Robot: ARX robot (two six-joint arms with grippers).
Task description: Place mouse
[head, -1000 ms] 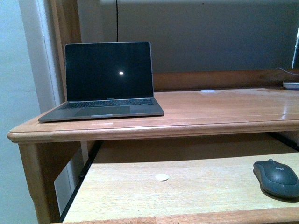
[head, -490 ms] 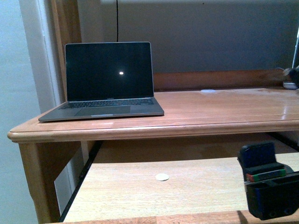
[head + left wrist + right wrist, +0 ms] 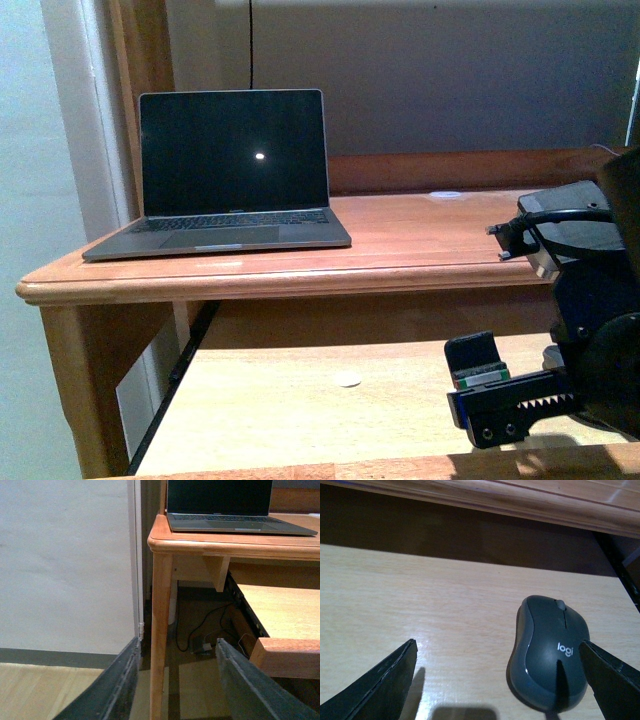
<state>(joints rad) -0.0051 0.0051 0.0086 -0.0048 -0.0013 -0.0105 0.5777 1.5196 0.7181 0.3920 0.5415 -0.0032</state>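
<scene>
The mouse [image 3: 550, 657] is dark grey and domed with a white logo. It lies on the pale wooden pull-out tray [image 3: 420, 600] under the desk top. My right gripper [image 3: 497, 680] is open and low over the tray. The mouse sits between its jaws, close to one finger [image 3: 612, 680] and far from the other [image 3: 380, 680], with neither touching it. In the front view the right arm [image 3: 590, 330] hides the mouse. My left gripper [image 3: 175, 680] is open and empty, off the desk's left side near its leg [image 3: 161, 630].
An open laptop [image 3: 235, 170] with a dark screen stands on the left of the desk top [image 3: 430, 240]. A tiny white round disc [image 3: 347, 380] lies mid-tray. The desk's front edge overhangs the tray. Cables [image 3: 200, 640] lie on the floor under the desk.
My right arm has come into the front view from the right, moved left and forward over the tray, and now covers the mouse. The laptop and the disc have not moved.
</scene>
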